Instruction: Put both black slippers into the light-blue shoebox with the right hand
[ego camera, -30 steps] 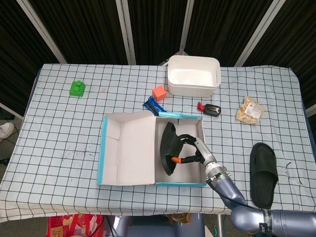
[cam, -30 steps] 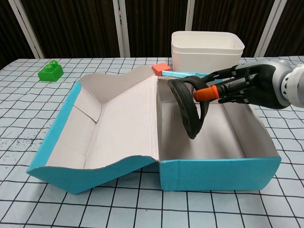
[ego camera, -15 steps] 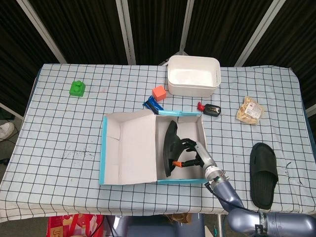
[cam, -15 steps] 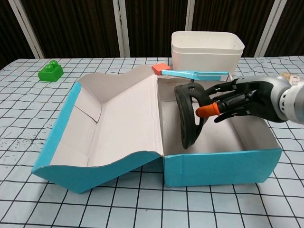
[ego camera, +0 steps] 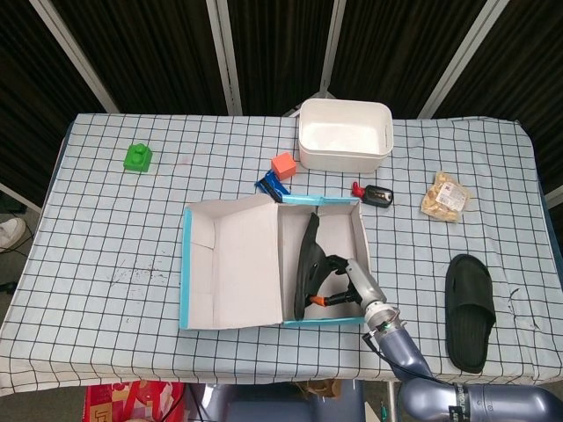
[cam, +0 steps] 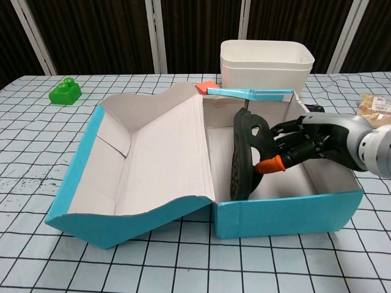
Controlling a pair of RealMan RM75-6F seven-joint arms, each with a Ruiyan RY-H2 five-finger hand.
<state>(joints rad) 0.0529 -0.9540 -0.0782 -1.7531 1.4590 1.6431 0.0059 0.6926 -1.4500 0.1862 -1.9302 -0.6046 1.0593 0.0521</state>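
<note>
The light-blue shoebox lies open in the middle of the table, its lid folded out to the left. One black slipper stands on its edge inside the box, near the lid hinge. My right hand reaches into the box and grips that slipper by its strap. The second black slipper lies flat on the table to the right of the box, sole down. My left hand is not visible in either view.
A white tub stands behind the box, with an orange block and a blue packet beside it. A green block sits far left. A red-black key fob and a snack bag lie at right.
The right hand has lowered the slipper deeper into the box and drawn toward the front wall; the slipper now stands more upright. The box shifted slightly.
</note>
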